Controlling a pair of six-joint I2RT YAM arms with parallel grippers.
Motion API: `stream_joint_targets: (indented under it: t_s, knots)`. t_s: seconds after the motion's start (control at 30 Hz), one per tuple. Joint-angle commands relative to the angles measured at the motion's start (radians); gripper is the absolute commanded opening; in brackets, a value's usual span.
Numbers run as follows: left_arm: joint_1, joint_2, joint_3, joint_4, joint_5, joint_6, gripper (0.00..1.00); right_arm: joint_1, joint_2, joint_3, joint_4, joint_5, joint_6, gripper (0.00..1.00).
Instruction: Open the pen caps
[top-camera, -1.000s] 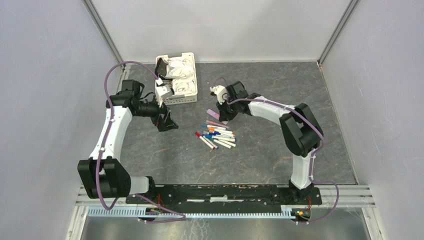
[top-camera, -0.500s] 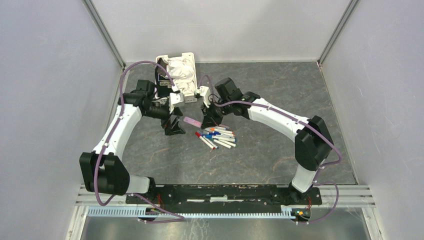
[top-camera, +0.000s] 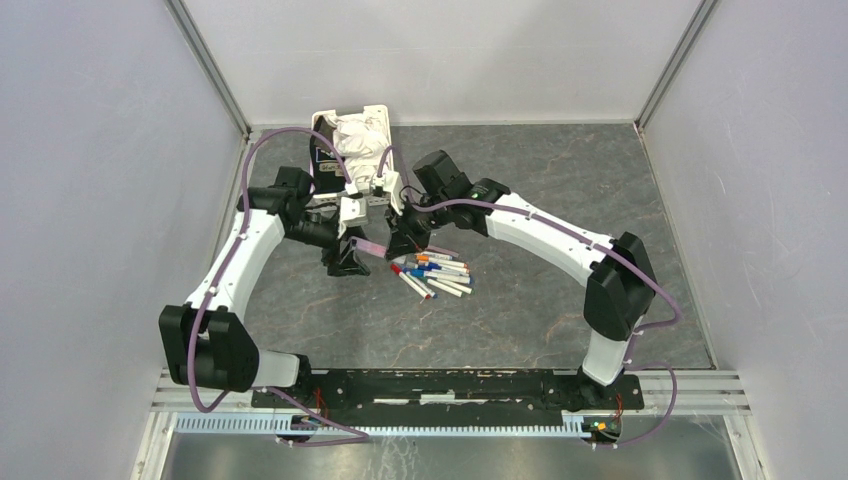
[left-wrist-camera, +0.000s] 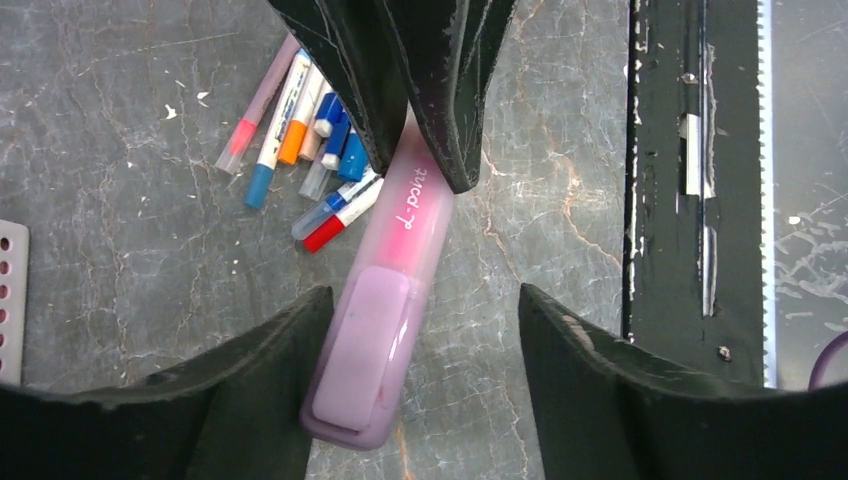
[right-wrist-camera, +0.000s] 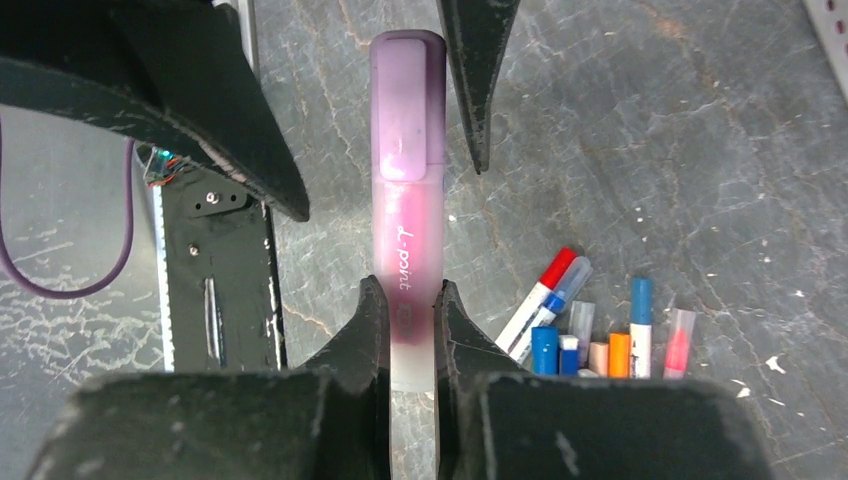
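The right gripper (right-wrist-camera: 408, 300), a second ago low over the pile of pens (top-camera: 435, 272), now holds the pink highlighter (right-wrist-camera: 408, 230) lifted clear of them, and the left gripper (left-wrist-camera: 422, 292) has swung in to meet it, so the purple cap (right-wrist-camera: 407, 105) lies between its parted fingers.

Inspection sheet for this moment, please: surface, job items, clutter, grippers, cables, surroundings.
Surface: grey marbled table, scuffed with white flecks.
Job's things: pink pen held off the table, purple cap on; other pens piled on the table, capped as far as visible.
Clutter: white basket holding a crumpled cloth.
Grippers: right gripper shut on the pink pen's barrel; left gripper open, fingers either side of the cap.
Cables: purple cables along both arms; no snag seen.
Surroundings: grey walls; black rail at the near edge.
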Motion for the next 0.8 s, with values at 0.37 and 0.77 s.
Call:
stream_joint_targets:
  t_s: [0.37,0.77]
  knots:
    - [-0.026,-0.081,-0.016,-0.016,0.084,0.134,0.03,0.007,0.077,0.091,0.019,-0.100,0.068,0.55]
    - [-0.030,-0.113,-0.051,-0.071,0.066,0.337,0.02,-0.043,0.063,-0.020,0.161,-0.312,0.247,0.03]
